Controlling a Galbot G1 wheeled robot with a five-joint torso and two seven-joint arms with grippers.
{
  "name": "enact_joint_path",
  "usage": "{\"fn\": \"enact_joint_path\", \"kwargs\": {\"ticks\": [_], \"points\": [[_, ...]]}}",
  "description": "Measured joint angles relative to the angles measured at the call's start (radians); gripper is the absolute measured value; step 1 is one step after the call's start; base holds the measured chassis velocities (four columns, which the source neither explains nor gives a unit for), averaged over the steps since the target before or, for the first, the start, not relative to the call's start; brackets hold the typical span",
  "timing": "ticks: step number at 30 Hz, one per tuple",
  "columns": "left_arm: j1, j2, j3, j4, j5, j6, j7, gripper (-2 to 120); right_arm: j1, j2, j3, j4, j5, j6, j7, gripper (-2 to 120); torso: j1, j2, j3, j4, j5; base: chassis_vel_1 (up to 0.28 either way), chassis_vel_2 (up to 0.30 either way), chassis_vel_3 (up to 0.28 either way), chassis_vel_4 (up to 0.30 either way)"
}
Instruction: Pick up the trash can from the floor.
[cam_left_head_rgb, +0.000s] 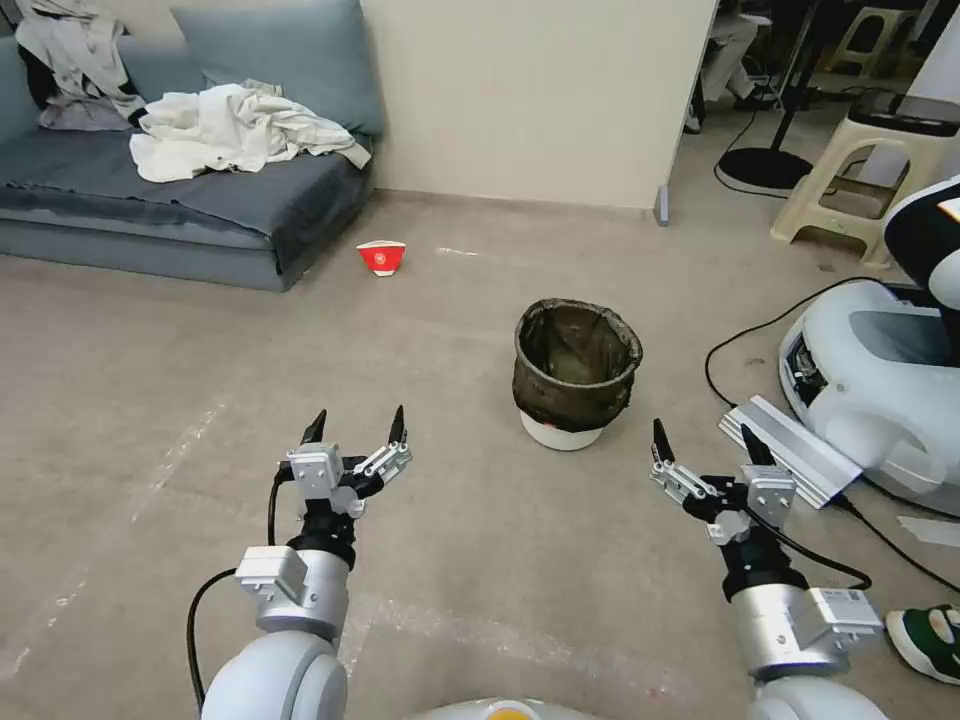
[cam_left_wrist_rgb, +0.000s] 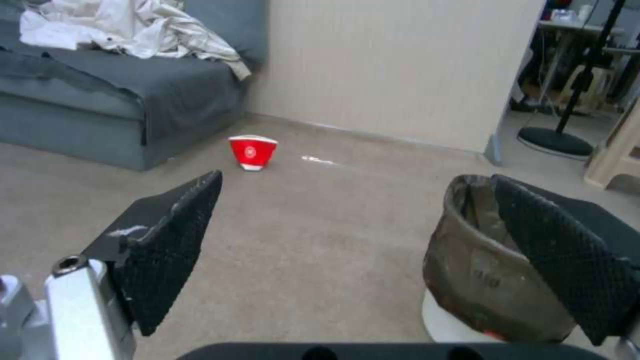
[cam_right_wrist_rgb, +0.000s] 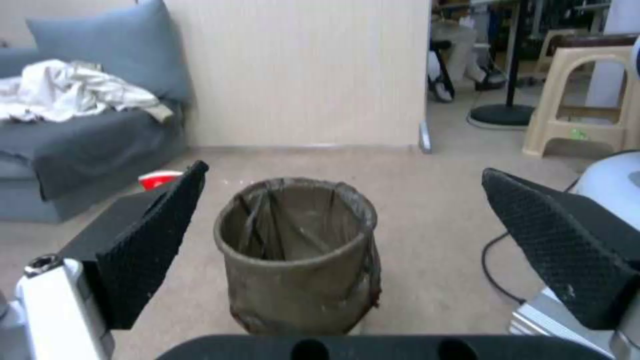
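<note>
The left gripper (cam_left_head_rgb: 357, 425) hovers over the floor (cam_left_head_rgb: 160, 380), fingers spread, holding nothing. The trash can (cam_left_head_rgb: 577, 370) stands upright ahead, between both arms. The right gripper (cam_left_head_rgb: 705, 440) hovers alongside, spread too.

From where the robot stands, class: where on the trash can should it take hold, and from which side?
Probably the rim of the trash can, from above: it stands upright on the floor with its mouth open. The right tool, open and nearer than the open left tool, could pinch the near wall over the folded bag.
</note>
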Motion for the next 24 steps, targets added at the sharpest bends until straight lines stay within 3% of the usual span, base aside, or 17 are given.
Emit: {"fn": "enact_joint_path", "kwargs": {"ticks": [7, 24], "points": [[-0.003, 0.026, -0.021, 0.032, -0.023, -0.011, 0.002, 100, 0.013, -0.019, 0.012, -0.036, 0.039, 0.056, -0.001, 100, 0.0, 0.0, 0.0, -0.0001, -0.0002, 0.0, 0.0, 0.0, 0.0], [-0.011, 0.022, -0.02, 0.048, -0.022, -0.005, 0.006, 100, 0.016, -0.022, 0.012, -0.051, 0.041, 0.077, 0.001, 100, 0.0, 0.0, 0.0, -0.0001, -0.0003, -0.003, -0.003, -0.005, -0.003]]}}
